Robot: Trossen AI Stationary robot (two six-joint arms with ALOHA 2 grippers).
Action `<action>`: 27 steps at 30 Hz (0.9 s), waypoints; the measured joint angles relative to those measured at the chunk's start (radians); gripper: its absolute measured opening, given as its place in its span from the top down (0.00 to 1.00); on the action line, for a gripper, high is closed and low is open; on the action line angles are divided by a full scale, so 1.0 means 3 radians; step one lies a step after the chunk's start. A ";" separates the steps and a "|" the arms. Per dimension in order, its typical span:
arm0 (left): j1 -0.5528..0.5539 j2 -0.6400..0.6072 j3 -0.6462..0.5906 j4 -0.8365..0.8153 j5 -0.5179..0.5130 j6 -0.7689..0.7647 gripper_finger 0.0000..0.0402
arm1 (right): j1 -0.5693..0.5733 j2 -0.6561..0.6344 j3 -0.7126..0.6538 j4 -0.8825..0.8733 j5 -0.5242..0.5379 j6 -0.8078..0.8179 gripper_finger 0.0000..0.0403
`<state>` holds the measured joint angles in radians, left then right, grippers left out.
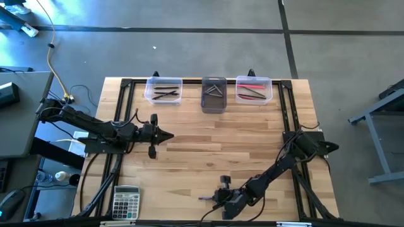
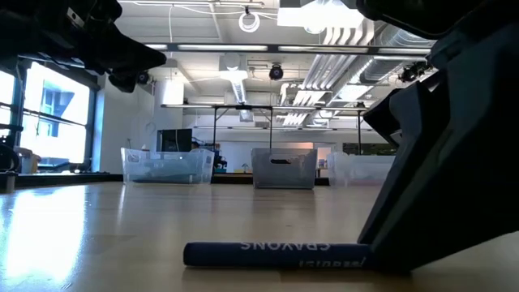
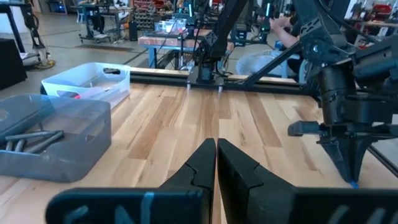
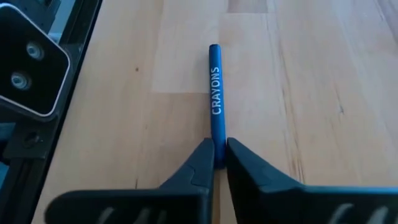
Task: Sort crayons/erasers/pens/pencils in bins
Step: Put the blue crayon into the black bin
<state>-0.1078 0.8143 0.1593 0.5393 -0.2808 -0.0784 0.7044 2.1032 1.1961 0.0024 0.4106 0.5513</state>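
Right gripper point(image 4: 219, 152): down at the near edge of the table point(image 1: 252, 145), fingers pinched narrowly on one end of a blue crayon point(image 4: 215, 93); the crayon's far end sticks out past the fingertips.
Blue crayon: lies flat on the wood, marked "CRAYONS" in white (the low view shows the word upside down), well apart from the bins.
Left gripper point(image 3: 216, 163): hangs above the left-middle of the table, fingers pressed together with nothing between them.
Left clear bin point(image 1: 163, 89): at the far edge, left of the row, with a few dark sticks point(image 1: 165, 93) inside.
Dark smoky bin point(image 1: 214, 94): middle of the row, holding grey sticks point(image 3: 31, 142) that lie across its floor.
Right clear bin point(image 1: 254, 89): right of the row, holding red sticks point(image 1: 251, 86) and a dark one or two (I cannot tell how many).
Bins together: side by side along the far edge, near each other but apart.
Calculator point(image 1: 125, 202): grey, at the near left corner, well away from both grippers.
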 joint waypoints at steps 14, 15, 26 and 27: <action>0.0000 0.0000 0.0000 -0.0015 -0.0162 -0.0026 0.98 | -0.0154 -0.0580 -0.0018 -0.0452 0.0180 -0.0119 0.94; 0.0000 0.0001 0.0000 -0.0015 -0.0162 -0.0029 0.98 | -0.0200 -0.0656 -0.0019 -0.0539 0.0201 -0.0119 0.94; 0.0003 0.0001 0.0000 -0.0014 -0.0162 -0.0051 0.98 | -0.1228 -0.1682 -0.0014 -0.1449 0.0347 -0.0394 0.94; 0.0003 0.0001 0.0000 -0.0014 -0.0162 -0.0050 0.98 | -0.1383 -0.1741 -0.0014 -0.1496 0.0346 -0.0451 0.94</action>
<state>-0.1070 0.8146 0.1593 0.5351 -0.3294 -0.0934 0.2894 1.5810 1.1919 -0.4463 0.5145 0.4162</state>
